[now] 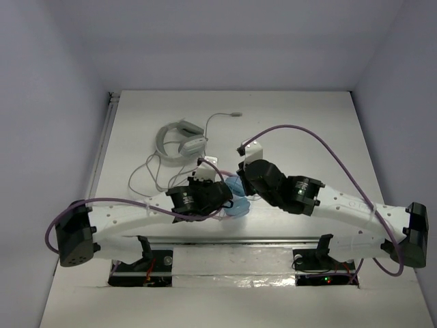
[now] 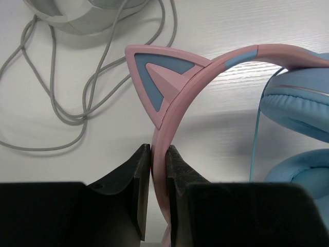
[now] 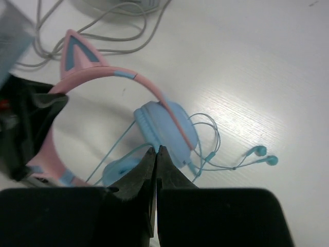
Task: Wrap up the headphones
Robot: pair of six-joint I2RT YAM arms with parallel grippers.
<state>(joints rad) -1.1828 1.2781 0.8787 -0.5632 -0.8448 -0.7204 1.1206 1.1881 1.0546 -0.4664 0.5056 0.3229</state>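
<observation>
At the middle of the white table, where the two arms meet, lie the pink and blue headphones, one of two headsets in sight. The other, a larger white-grey headset, sits farther back and to the left, with its grey cord looping loosely across the tabletop.

The pink set has one headband, two light blue ear cups and, as far as either wrist view shows, one cat ear with a blue inner panel. A thin teal cable trails from the cups and curls over the table to the right, ending in two small teal earbuds that lie just beside each other.

The left gripper is clenched on the pink headband: the band runs straight down between its two dark fingers, both pads pressed against it, just below the cat ear. The ear cups stand to the right of that grip, one above the other in the left wrist view.

The right gripper has its jaws pressed together with no visible gap. Its tips are in the air above the lower edge of one ear cup, with the second cup just to their left, and strands of the teal cable pass close by. Whether a strand is pinched between the tips cannot be told.
</observation>
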